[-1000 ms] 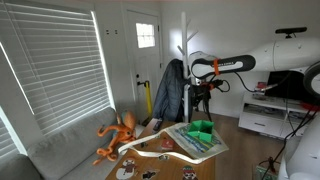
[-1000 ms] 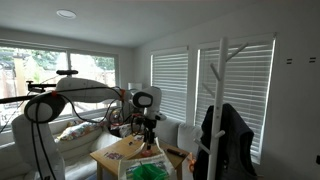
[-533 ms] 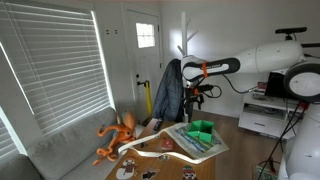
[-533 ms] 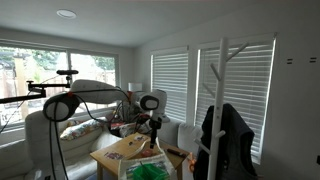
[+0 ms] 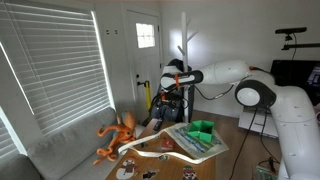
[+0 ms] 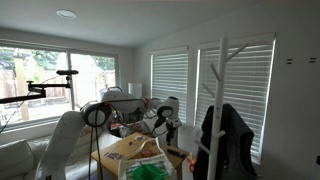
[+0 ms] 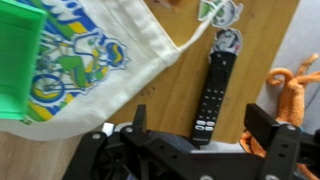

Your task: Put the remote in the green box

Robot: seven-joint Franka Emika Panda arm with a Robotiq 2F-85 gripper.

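In the wrist view the black remote point(image 7: 212, 92) lies lengthwise on the wooden table, directly below my gripper point(image 7: 200, 125). The gripper is open and empty, with one finger on each side of the remote's lower end and well above it. The green box point(image 7: 18, 60) sits at the left edge on a printed cloth bag point(image 7: 100, 55). The box also shows in both exterior views point(image 5: 202, 129) point(image 6: 150, 172). In an exterior view my gripper point(image 5: 170, 88) hangs above the table's far side.
An orange plush toy point(image 7: 292, 85) lies just right of the remote, and also shows by the sofa in an exterior view point(image 5: 120, 135). A coat rack with a dark jacket point(image 5: 170, 95) stands behind the table point(image 5: 180, 160). Small round items point(image 7: 228, 40) lie beyond the remote's top.
The arm has shifted a short way over the table toward the coat rack and lowered a little. The gripper now hangs over the remote. Nothing on the table has moved.
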